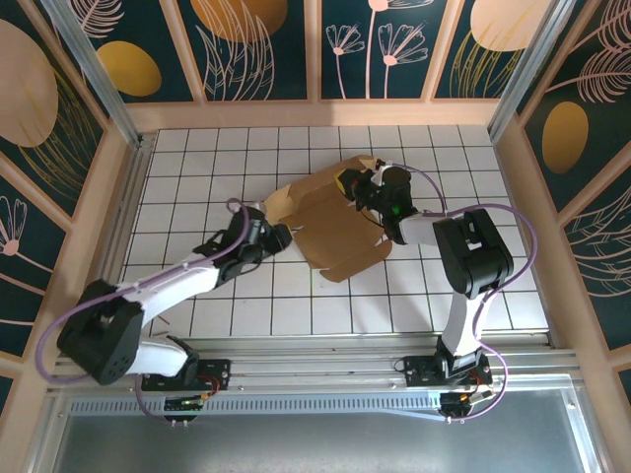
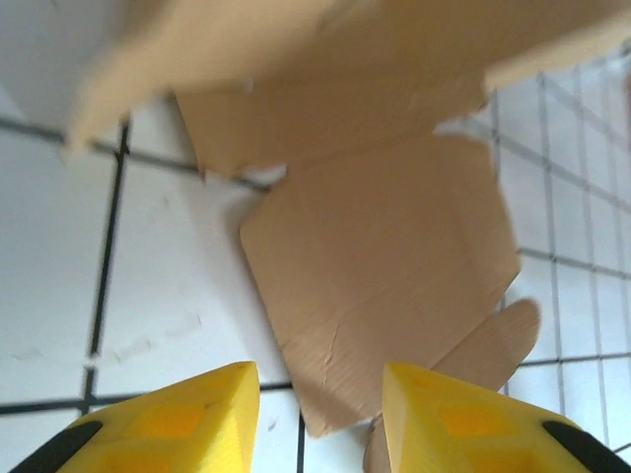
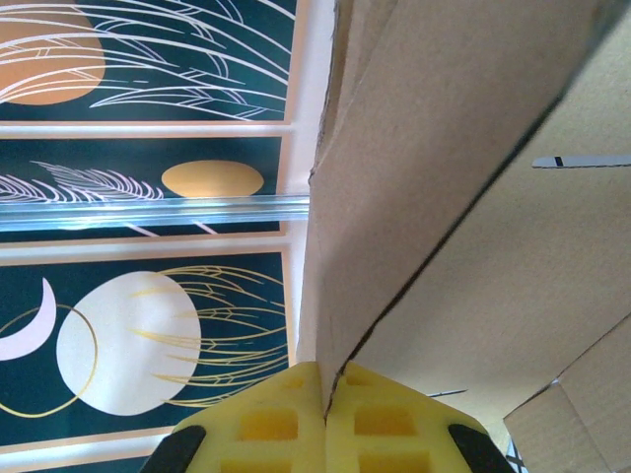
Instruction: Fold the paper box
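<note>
Brown cardboard, the paper box [image 1: 330, 232] lay as a partly raised sheet just ahead of the left gripper [image 1: 276, 236], its nearest corner lying beyond and below the spread yellow fingers [image 2: 197, 414] without being pinched. Its long axis ran roughly from that gripper across to the right gripper [image 3: 325, 379], pressed together on an upturned flap [image 3: 394, 197] at the far side. The left arm looked better placed for the next fold. A white tiled table [image 1: 197, 168] lay beneath, with dark painted walls [image 1: 266, 49] around.
</note>
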Controlling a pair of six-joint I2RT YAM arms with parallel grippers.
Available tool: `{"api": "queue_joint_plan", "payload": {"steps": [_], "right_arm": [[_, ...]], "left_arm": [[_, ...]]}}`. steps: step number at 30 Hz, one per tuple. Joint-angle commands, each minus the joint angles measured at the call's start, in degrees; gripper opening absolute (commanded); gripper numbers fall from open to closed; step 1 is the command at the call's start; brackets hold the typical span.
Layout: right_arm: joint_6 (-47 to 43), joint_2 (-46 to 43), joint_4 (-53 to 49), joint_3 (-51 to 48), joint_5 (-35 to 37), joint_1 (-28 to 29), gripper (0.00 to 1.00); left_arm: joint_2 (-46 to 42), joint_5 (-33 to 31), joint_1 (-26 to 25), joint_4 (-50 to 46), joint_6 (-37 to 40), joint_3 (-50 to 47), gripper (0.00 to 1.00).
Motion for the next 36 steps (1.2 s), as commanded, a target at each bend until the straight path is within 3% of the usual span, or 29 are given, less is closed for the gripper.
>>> {"api": "queue_joint_plan", "payload": {"steps": [1, 7, 16, 36], "right_arm": [[-1.6, 0.6, -2.6, -1.4, -0.3, 0.7, 0.0], [-2.2, -0.5, -3.8, -0.8, -0.4, 0.7, 0.0], [-2.8, -1.7, -4.8, -1.1, -0.3, 0.7, 0.0], [-2.6, -2.0, -4.7, -1.5, -0.4, 0.8, 0.0]], "left_arm": [[4.5, -5.7, -0.7, 3.0, -4.6, 1.2, 0.39], [14.1, -14.4, -0.7, 4.9, -5.1, 4.9, 0.42], [22.4, -18.8, 0.1, 7.8, -3.2, 9.9, 0.46], [32.7, -11.3, 3.5, 9.2, 2.9, 18.9, 0.46]]}}
